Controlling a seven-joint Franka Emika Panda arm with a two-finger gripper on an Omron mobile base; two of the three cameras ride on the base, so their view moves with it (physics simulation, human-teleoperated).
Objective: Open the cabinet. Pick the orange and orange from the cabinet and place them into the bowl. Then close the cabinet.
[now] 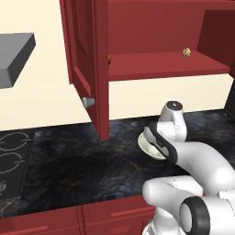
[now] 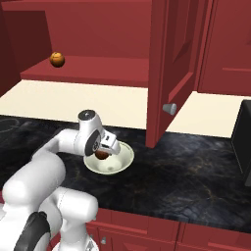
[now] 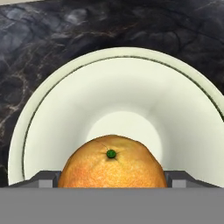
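Between the gripper's (image 3: 112, 181) finger tips, over the bowl's hollow: one orange (image 3: 112, 162), stem mark facing you in the hand view. You see the jaws standing wide on either side of it; the pictures do not settle whether they clamp the fruit or have let it go.

Item 1, orange at the gripper. In the right base view it shows as a dark round shape (image 2: 101, 154) under the hand, within the bowl's rim. Whether it hangs above the floor or rests on it, you cannot tell.

Item 2, bowl (image 3: 52, 100). Pale cream, upright, on the dark marbled counter (image 2: 196, 181), straight beneath the hand. The relation your coming move turns on: the bowl's hollow lies directly along the gripper's line, under the fruit, so the drop looks to be straight down with no sideways shift.

Item 3, second orange (image 2: 57, 59). On the cabinet's shelf, well above and to the left of the hand in the right base view. You would have to lift and reach up and back for it.

Item 4, cabinet (image 2: 98, 29). Both doors stand open; the right door (image 2: 174, 63) juts over the counter beside the bowl.

Item 5, tan speckled ball (image 1: 186, 52). On the shelf; not yours to take.

Judged progress: first fruit nearly delivered; second fruit and closing remain.
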